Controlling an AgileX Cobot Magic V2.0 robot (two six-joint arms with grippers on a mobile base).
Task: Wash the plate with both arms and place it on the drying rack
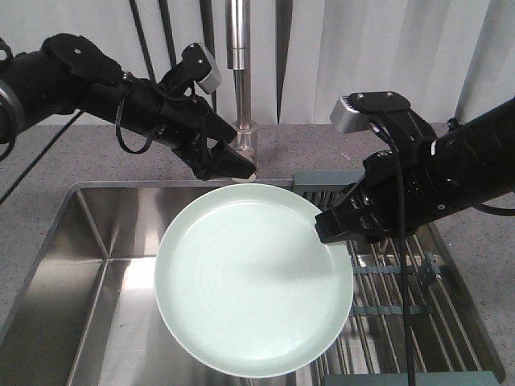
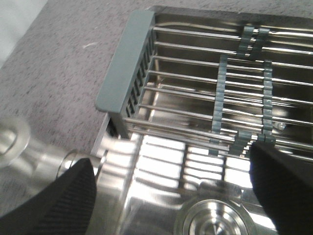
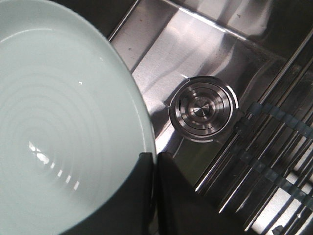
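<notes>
Right claw (image 1: pixel 328 227) is clenched on the right rim of the plate (image 1: pixel 253 281), the edge being pinched between its two fingers (image 3: pixel 142 196). The plate is held up over the sink (image 1: pixel 88 265), face upward, its right edge next to the rack (image 1: pixel 402 297) that is laid across the sink's right end. The drain (image 3: pixel 203 108) is seen below. Left claw (image 1: pixel 229 165) is released and empty, its fingers (image 2: pixel 54 205) spread wide, just beside the tap base (image 1: pixel 245 141)
</notes>
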